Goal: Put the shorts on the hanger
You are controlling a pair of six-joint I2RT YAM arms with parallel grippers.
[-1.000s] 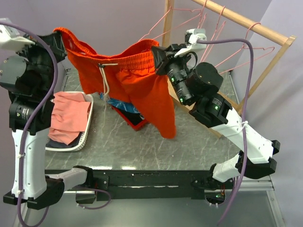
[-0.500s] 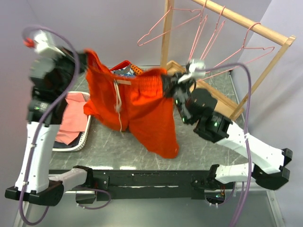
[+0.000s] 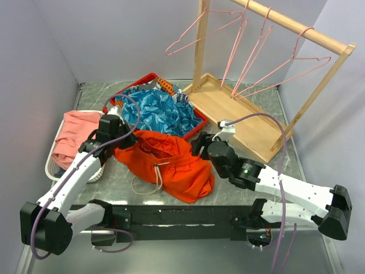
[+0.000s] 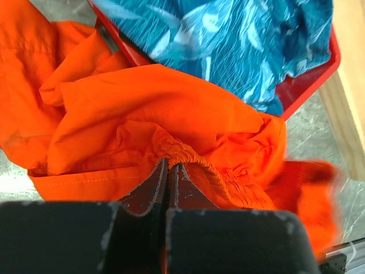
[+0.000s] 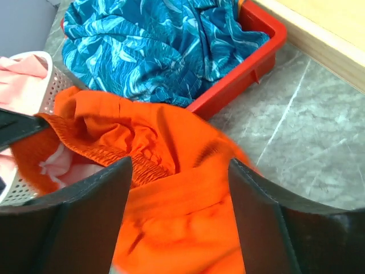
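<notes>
- Shorts [image 3: 171, 162]: a crumpled heap on the table [image 3: 114, 191], near centre. The far edge lies against the near wall of the red bin [image 3: 201, 123].
- Left gripper [image 4: 169, 171]: my fingers are pressed together on the gathered elastic waistband, and the fabric is pinched between them.
- Right gripper [image 5: 178, 171]: fingers stand wide apart above the right part of the heap. The cloth under them is blurred, and I see no grip on it.
- Edges: the near end of the heap comes close to the near table edge. The white drawstring [image 3: 149, 180] loops out onto the bare table on that side.
- A white basket [image 3: 54, 165] with pink cloth [image 3: 77, 134] sits just left of my left arm, close to the left wall.
- Open room: bare table lies near left of the heap, and to the right between my right arm and the rack base [image 3: 239, 114].
- Long axis: the heap runs from far left to near right. The waistband runs across it from the left end to the right part and a leg points near right.
- Hanger [image 3: 295, 57]: one of several pink ones hung on the wooden rail [image 3: 296, 25], far right and well apart from the shorts.
- A blue leaf-print garment [image 3: 157, 111] fills the bin.
</notes>
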